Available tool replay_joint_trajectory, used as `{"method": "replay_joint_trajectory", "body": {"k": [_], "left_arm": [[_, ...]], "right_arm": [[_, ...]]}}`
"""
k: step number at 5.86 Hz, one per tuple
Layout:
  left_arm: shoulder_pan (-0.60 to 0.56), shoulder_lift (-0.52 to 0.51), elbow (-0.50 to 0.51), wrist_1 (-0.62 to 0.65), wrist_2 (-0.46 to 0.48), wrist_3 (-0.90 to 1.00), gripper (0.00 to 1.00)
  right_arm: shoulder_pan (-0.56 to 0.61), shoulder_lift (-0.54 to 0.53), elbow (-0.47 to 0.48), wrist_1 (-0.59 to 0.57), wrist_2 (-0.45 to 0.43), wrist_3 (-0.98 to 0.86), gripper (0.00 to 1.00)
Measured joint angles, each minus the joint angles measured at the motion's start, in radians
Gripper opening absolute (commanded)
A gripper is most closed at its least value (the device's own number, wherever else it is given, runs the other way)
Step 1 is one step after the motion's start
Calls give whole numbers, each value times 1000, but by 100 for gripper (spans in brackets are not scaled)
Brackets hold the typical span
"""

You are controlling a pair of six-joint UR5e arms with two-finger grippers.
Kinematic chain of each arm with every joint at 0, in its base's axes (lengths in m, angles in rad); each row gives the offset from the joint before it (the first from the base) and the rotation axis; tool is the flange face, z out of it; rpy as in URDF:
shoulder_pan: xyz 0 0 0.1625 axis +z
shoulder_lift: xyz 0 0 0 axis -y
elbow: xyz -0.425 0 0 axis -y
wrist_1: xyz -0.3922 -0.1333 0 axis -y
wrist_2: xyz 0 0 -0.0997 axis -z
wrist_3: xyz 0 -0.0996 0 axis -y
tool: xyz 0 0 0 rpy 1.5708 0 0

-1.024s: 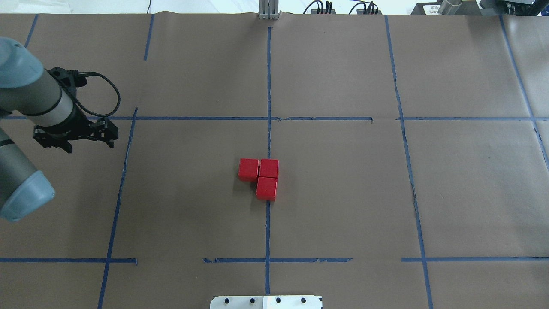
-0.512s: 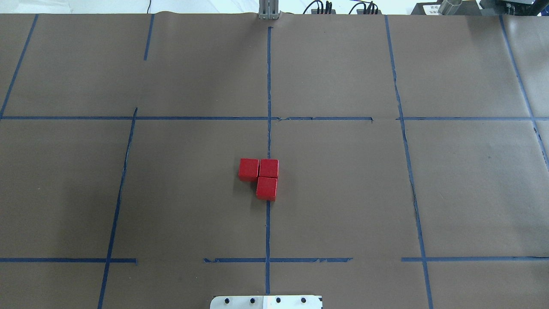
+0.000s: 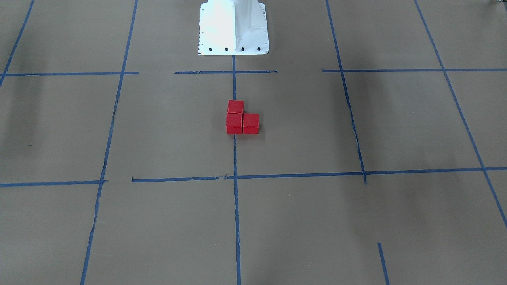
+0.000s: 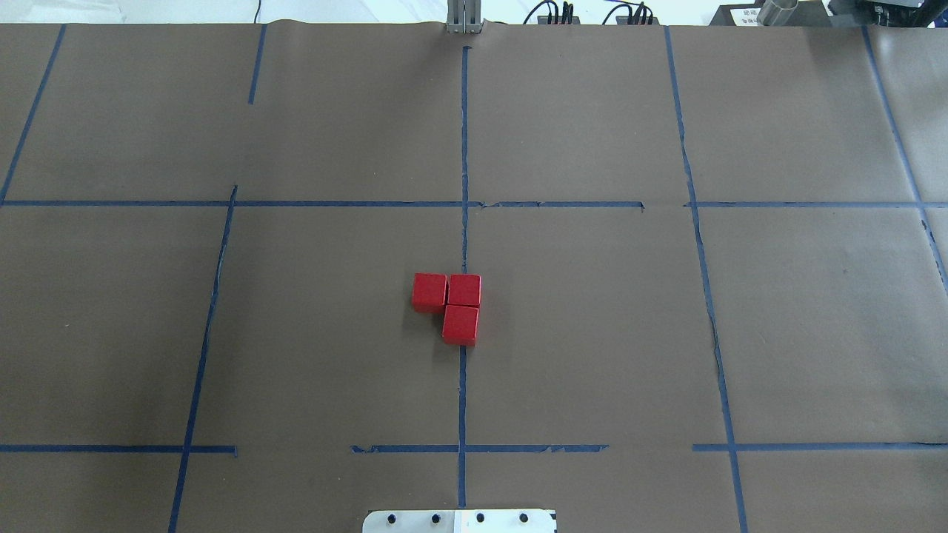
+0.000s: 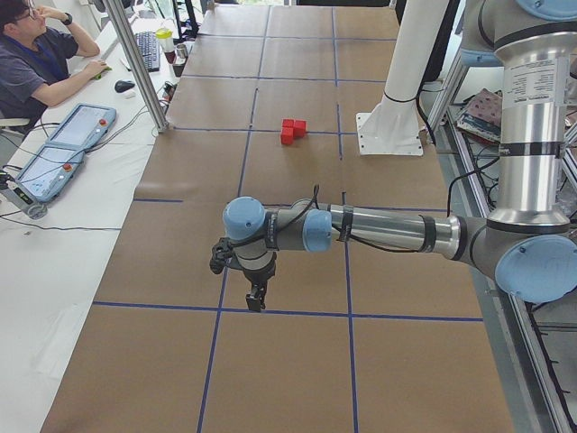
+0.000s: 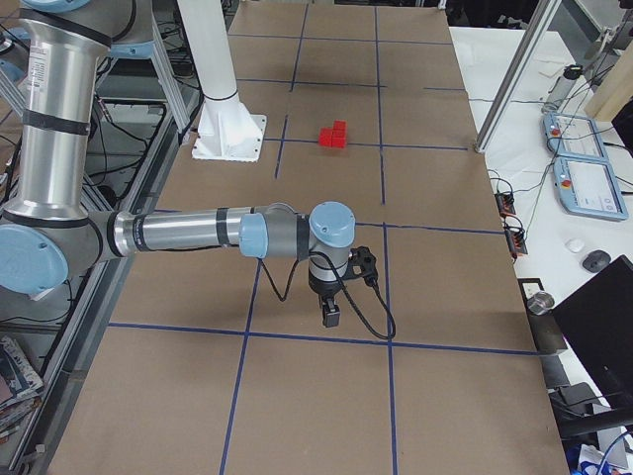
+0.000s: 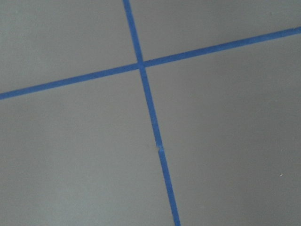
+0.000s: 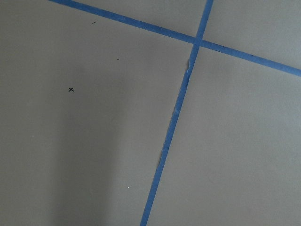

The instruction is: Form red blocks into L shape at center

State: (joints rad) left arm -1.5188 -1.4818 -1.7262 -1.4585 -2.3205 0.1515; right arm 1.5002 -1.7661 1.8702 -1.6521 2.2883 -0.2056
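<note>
The three red blocks lie at the center, a little left of the middle of the overhead frame, on the vertical blue tape line. Two of them stand side by side, and the third sits below the right one. All touch each other, so the L shape looks finished to me.

The left gripper hangs well above the table near a tape crossing in the lower middle of the left side view, well apart from the blocks. The right gripper does the same in the right side view. I think both arms are kept far away so that they cannot knock the shape. Whether the fingers are spread or closed, I cannot tell for either gripper.

The white base stands near the blocks, at the top of the front view. A person sits at a desk in the upper left of the left side view.
</note>
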Motion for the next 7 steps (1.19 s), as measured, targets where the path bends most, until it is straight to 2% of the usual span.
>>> {"method": "replay_joint_trajectory", "body": {"k": [3,7], "left_arm": [[-6,8,-10,-1,2,-69,100],[0,8,-17,10,13,-66,100]], "right_arm": [[0,-1,1,0,0,0,100],[-1,0,-7,0,0,3,99]]}}
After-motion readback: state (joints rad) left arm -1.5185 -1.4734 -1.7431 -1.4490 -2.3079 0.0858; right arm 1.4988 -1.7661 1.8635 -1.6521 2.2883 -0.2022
